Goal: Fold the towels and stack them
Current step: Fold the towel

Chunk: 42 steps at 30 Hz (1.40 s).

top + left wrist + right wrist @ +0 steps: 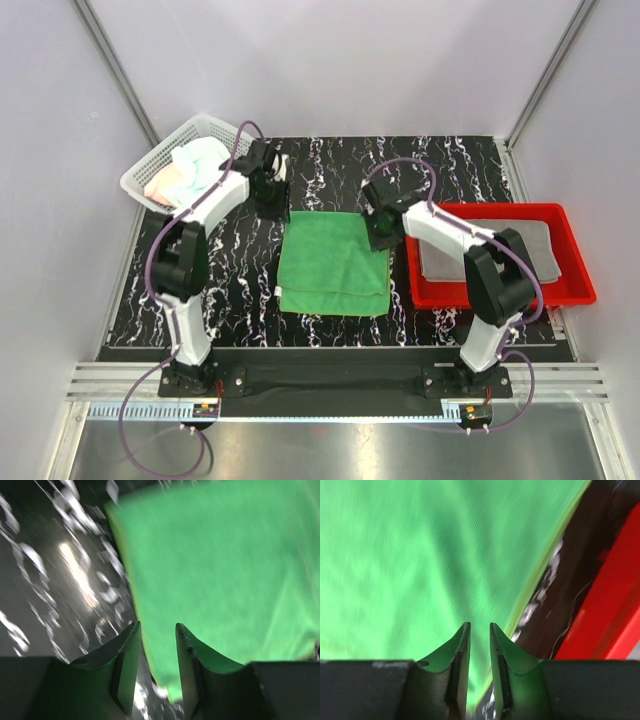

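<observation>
A green towel (333,262) lies folded flat at the middle of the black marbled table. My left gripper (272,195) hovers at the towel's far left corner. In the left wrist view its jaws (157,626) stand apart over the cloth's edge (225,570), with nothing between them. My right gripper (381,232) is over the far right corner. Its jaws (479,625) show a narrow gap above the green cloth (410,560), gripping nothing. A grey towel (545,245) lies in the red tray. A pale mint-white towel (195,160) and a pink one (165,185) sit bunched in the basket.
The red tray (570,290) stands at the table's right, its wall (615,615) close beside my right gripper. The white mesh basket (150,170) sits at the far left corner, just behind my left arm. Grey walls close in the table on three sides.
</observation>
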Each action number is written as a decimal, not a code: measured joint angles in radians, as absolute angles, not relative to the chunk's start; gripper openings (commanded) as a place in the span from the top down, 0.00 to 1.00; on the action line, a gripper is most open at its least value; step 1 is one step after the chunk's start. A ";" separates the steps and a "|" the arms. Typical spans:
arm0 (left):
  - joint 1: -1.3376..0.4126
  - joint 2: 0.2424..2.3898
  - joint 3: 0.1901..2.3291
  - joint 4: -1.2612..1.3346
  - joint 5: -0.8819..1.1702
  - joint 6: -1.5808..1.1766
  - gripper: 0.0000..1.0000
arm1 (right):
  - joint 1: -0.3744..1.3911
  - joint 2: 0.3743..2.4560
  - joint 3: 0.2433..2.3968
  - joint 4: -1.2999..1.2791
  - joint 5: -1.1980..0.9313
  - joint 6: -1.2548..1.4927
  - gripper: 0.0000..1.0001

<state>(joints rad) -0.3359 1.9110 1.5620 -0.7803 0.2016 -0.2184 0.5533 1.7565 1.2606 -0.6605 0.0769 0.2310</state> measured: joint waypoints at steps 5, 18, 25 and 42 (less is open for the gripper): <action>-0.281 2.036 1.662 -0.741 0.197 -0.213 0.57 | 0.482 1.858 1.334 -0.559 0.085 0.236 0.71; -0.277 2.272 1.822 -0.718 0.217 -0.199 0.99 | 0.479 2.020 1.394 -0.411 0.085 0.267 0.68; -0.250 2.363 1.978 -0.727 0.175 -0.191 1.00 | 0.479 2.100 1.475 -0.314 0.097 0.274 0.64; -0.179 2.252 1.948 -0.781 0.111 -0.201 0.56 | 0.480 2.106 1.681 -0.461 0.157 0.357 0.56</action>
